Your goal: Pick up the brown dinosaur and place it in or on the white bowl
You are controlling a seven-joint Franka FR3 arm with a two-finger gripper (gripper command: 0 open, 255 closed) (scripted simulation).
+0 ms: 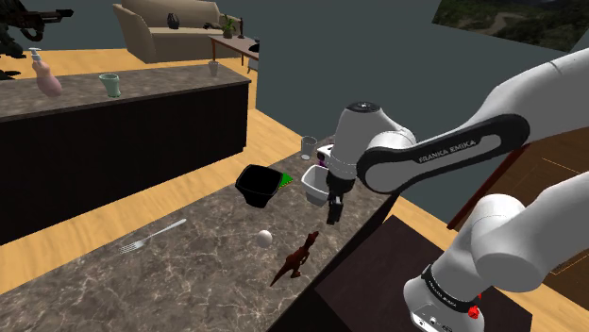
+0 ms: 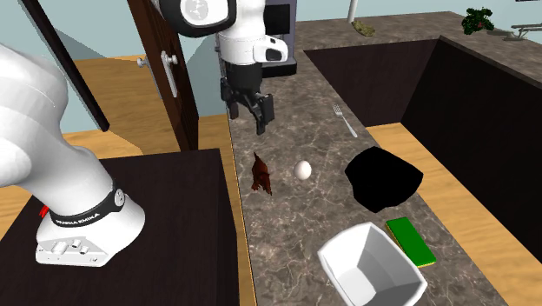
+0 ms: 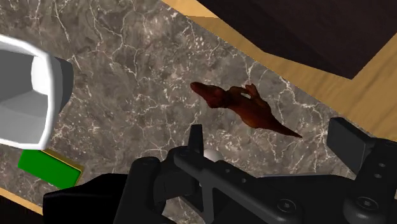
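The brown dinosaur (image 1: 298, 261) (image 2: 260, 174) (image 3: 238, 106) lies on the dark marble counter (image 1: 189, 273), close to the edge beside the stand. The white bowl (image 1: 311, 186) (image 2: 334, 261) (image 3: 54, 76) sits upright and empty further along the counter. My gripper (image 1: 334, 209) (image 2: 249, 117) (image 3: 271, 140) hangs open in the air above the counter, between bowl and dinosaur in the shoulder view. The dinosaur is below and just ahead of the fingertips. Its two black fingers (image 3: 196, 137) stand wide apart with nothing between them.
A small white egg-shaped ball (image 1: 264, 238) (image 2: 302, 169) rests beside the dinosaur. A black bowl (image 1: 260, 184) (image 2: 383, 178) and a flat green block (image 2: 409, 239) (image 3: 48, 167) are next to the white bowl. A fork (image 1: 151, 236) (image 2: 345, 120) lies further off. A glass (image 1: 308, 146) stands behind the bowls.
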